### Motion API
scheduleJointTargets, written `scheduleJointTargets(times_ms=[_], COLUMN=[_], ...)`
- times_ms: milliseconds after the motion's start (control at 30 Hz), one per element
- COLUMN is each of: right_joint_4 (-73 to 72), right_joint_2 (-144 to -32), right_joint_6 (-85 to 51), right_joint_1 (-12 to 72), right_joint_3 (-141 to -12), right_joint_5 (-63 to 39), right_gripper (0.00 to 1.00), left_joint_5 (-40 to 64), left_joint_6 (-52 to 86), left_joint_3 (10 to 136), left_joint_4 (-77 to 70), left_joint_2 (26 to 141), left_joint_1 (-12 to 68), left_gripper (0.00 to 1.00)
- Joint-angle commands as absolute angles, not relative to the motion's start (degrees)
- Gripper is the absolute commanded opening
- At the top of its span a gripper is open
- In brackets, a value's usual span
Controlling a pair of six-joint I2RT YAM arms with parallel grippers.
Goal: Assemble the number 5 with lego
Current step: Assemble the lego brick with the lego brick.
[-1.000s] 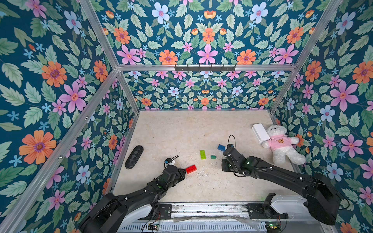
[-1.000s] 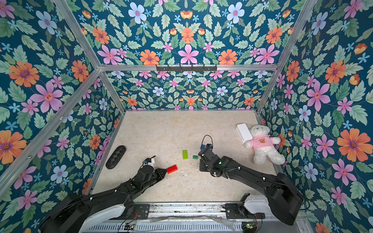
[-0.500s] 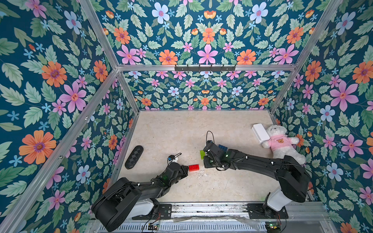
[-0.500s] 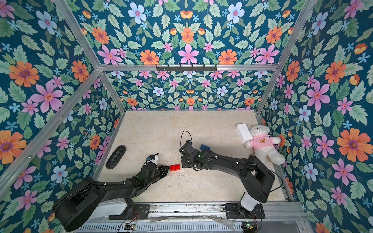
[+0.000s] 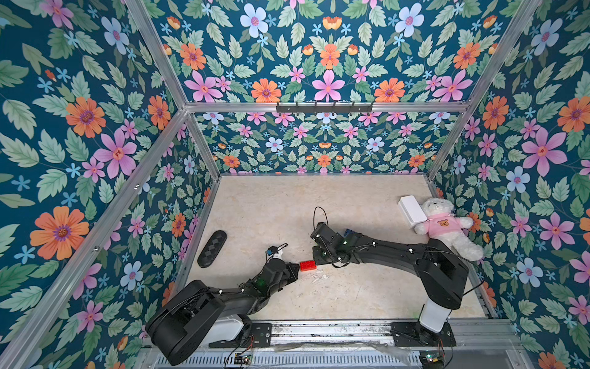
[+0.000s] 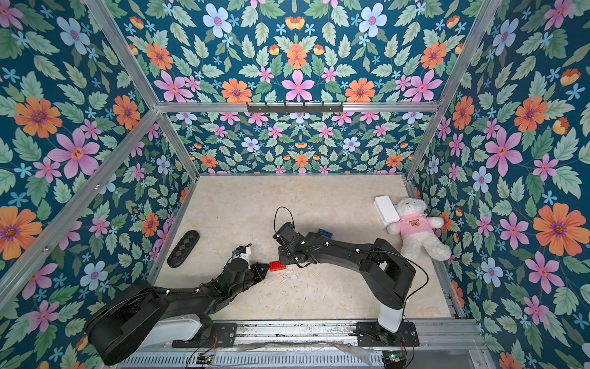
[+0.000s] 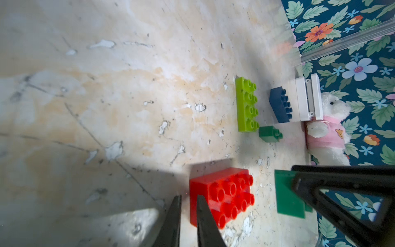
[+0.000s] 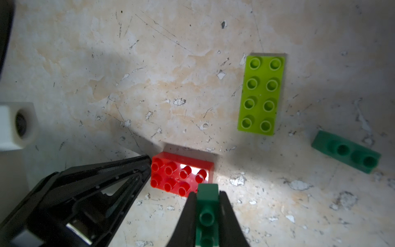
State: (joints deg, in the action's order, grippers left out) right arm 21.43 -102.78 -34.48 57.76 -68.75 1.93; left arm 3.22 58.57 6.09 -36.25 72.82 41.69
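The right gripper [image 8: 206, 194] is clamped on a short dark-green brick [image 8: 207, 213], studs up, poised at one end of the red brick [image 8: 181, 175]. The red brick lies flat on the surface [image 5: 287, 207], its long axis running from arm to arm. At its other end sits the left gripper [image 7: 189, 200], pinched narrow on nothing and apparently touching it. The held brick's length crosses the red one's, so I'd guess it must shift slightly toward the left arm, then press down. The lime brick [image 8: 261, 92], blue brick [image 7: 280, 104] and second dark-green brick [image 8: 346, 150] lie loose nearby, nothing joined.
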Motion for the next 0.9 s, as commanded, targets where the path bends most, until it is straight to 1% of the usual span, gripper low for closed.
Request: scheduleJointTargets(times_ms=[0,867], right_joint_4=[23.38,27.89], right_joint_2=[-103.66,-109.14], right_joint_6=[-34.96,-36.49], right_joint_1=[58.07,59.2], right_joint_3=[-69.81,-74.74], right_joint_5=[2.45,4.63], right_gripper=[0.07,0.06], left_joint_5=[4.49,3.6], left_joint_6=[59.29,60.11], left_joint_3=[6.06,4.43], left_joint_4=[-32.29,-33.22], left_joint_2=[74.08,73.09], left_joint_1=[42.23,43.26], left_gripper=[0.19,0.19])
